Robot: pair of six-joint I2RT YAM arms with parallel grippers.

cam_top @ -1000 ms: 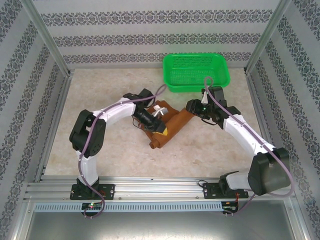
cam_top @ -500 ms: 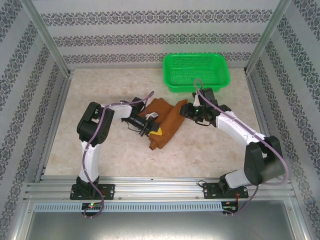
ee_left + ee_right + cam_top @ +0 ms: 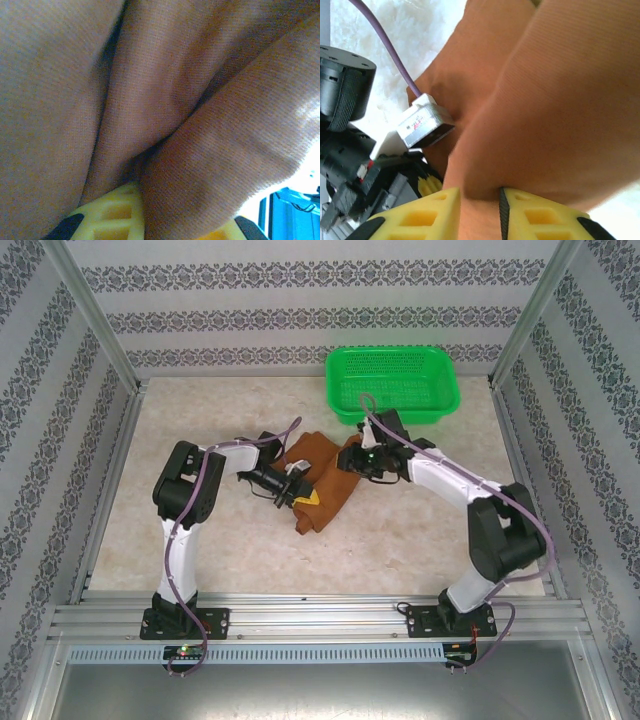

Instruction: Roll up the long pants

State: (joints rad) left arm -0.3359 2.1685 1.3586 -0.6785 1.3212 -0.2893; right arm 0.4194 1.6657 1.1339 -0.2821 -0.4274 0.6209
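Note:
The long pants (image 3: 325,485) lie as a rust-brown bundle in the middle of the table, partly rolled, with a flap spread toward the back. My left gripper (image 3: 300,490) comes in from the left and is shut on the fabric. In the left wrist view its yellow fingers (image 3: 112,215) are buried in folds of the long pants (image 3: 175,100). My right gripper (image 3: 348,455) reaches in from the right at the bundle's upper edge. In the right wrist view a fold of the long pants (image 3: 560,100) lies in my closing right gripper (image 3: 480,210), between its two yellow fingers.
A green plastic basket (image 3: 345,412) stands just behind the pants and close to my right wrist. The left arm's wrist hardware (image 3: 422,122) and purple cable sit a short way from my right fingers. Metal frame posts and patterned walls bound the table.
My right gripper moved left onto the pants and is closing on a fold. The left arm dropped lower and drew left, keeping its grip; the bundle shifted and a flap spread toward the back.

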